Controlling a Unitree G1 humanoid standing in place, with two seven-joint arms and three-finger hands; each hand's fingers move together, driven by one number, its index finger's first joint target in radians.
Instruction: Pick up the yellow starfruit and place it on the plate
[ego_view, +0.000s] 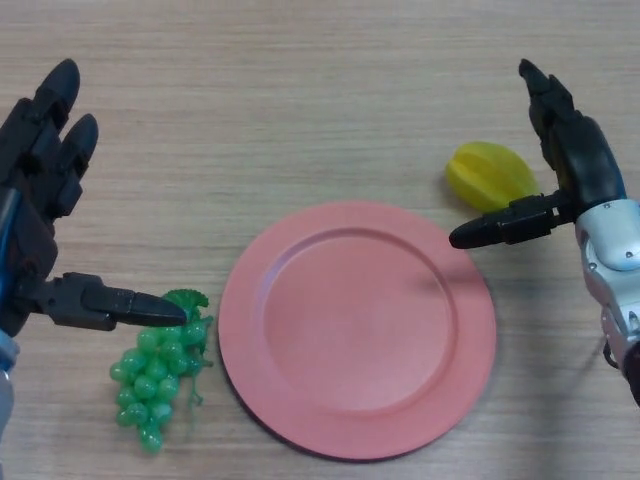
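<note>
The yellow starfruit (490, 175) lies on the wooden table just beyond the right rim of the pink plate (300, 390). My right hand (575, 165) is open beside the starfruit, fingers straight above and to its right, thumb stretched out just below it over the plate's right rim. It does not hold the fruit. My left hand (40, 190) is open at the left edge, its thumb pointing right just above a bunch of green grapes.
The green grapes (160, 370) lie on the table left of the plate, close to its rim and under my left thumb. The wooden table (300, 100) stretches beyond the plate.
</note>
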